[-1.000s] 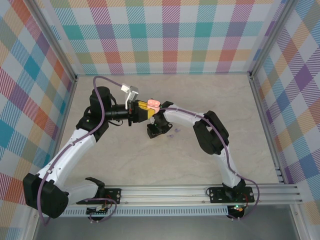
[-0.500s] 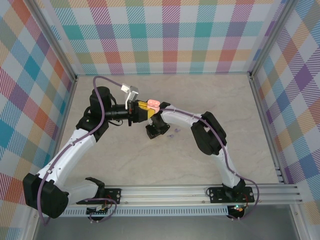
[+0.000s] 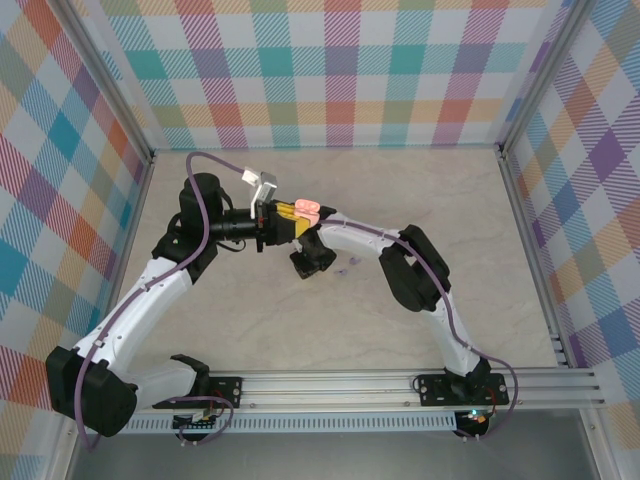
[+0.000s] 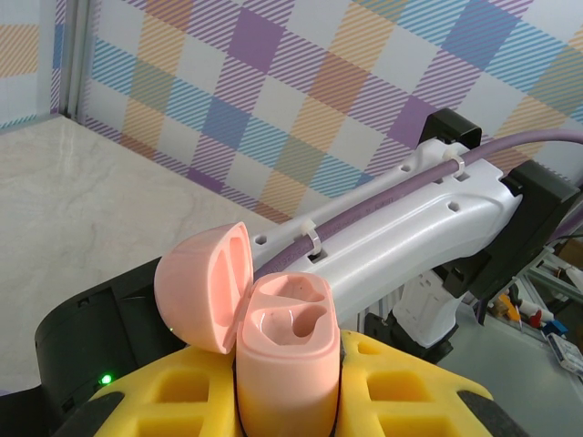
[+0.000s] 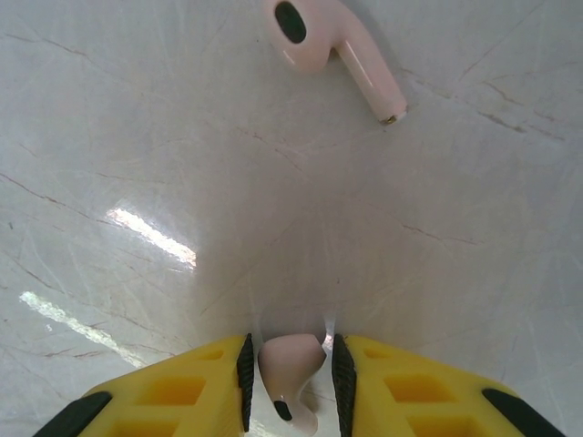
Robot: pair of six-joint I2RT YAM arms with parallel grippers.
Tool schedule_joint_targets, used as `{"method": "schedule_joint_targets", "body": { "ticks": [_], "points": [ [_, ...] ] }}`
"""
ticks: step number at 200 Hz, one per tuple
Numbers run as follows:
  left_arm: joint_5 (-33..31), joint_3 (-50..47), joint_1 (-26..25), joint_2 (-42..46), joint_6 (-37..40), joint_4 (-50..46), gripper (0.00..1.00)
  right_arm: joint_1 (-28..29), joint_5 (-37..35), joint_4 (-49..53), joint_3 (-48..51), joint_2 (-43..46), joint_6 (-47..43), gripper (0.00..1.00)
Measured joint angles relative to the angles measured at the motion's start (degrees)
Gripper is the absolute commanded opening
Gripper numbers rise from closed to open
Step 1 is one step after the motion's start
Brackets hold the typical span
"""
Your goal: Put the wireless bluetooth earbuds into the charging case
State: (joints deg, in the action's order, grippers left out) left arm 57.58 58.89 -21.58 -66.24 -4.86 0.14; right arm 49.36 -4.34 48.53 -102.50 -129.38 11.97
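My left gripper [image 3: 288, 213] is held above the table, shut on the pink charging case [image 4: 287, 364]. The case stands upright between the yellow fingers [image 4: 401, 382], its lid [image 4: 205, 287] hinged open to the left and both wells empty. My right gripper [image 5: 290, 369] points down at the table just below the case. One pale pink earbud [image 5: 291, 360] lies between its black pads [image 5: 246, 369], with a slim gap on each side. A second pale pink earbud [image 5: 332, 45] lies on the table ahead of the fingers. Lilac earbuds [image 3: 345, 270] lie to the right of my right gripper [image 3: 307, 265].
The right arm's white link [image 4: 401, 228] with its purple cable passes close behind the open case. Plaid walls [image 3: 340, 70] ring the marble table [image 3: 250, 320], and a metal rail [image 3: 400, 385] runs along the near edge.
The right gripper's fingers have drawn in around the pale pink earbud, and the right gripper has turned slightly in place. The left arm and the case have not moved.
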Motion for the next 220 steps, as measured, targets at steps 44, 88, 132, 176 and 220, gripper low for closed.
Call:
{"method": "schedule_joint_targets", "body": {
  "ticks": [44, 88, 132, 176, 220],
  "points": [
    [0.00, -0.37, 0.00, 0.00, 0.00, 0.00, 0.10, 0.26, -1.27, 0.02, 0.00, -0.07, 0.26, 0.25],
    [-0.02, -0.50, 0.00, 0.09, 0.00, 0.00, 0.10, 0.24, -1.29, 0.00, 0.00, -0.04, 0.94, 0.23],
    [-0.15, -0.59, 0.00, 0.70, 0.00, -0.02, 0.10, -0.50, -0.11, -2.62, 2.75, 1.60, 2.19, 0.22],
    [-0.17, -0.59, 0.00, 1.01, 0.02, -0.02, 0.10, -3.23, 5.46, -8.07, 8.52, 4.87, 3.74, 0.22],
    [-0.28, -0.59, 0.00, 1.14, 0.02, -0.02, 0.10, -8.31, 12.46, -13.51, 15.93, 8.94, 6.21, 0.22]
  ]
}}
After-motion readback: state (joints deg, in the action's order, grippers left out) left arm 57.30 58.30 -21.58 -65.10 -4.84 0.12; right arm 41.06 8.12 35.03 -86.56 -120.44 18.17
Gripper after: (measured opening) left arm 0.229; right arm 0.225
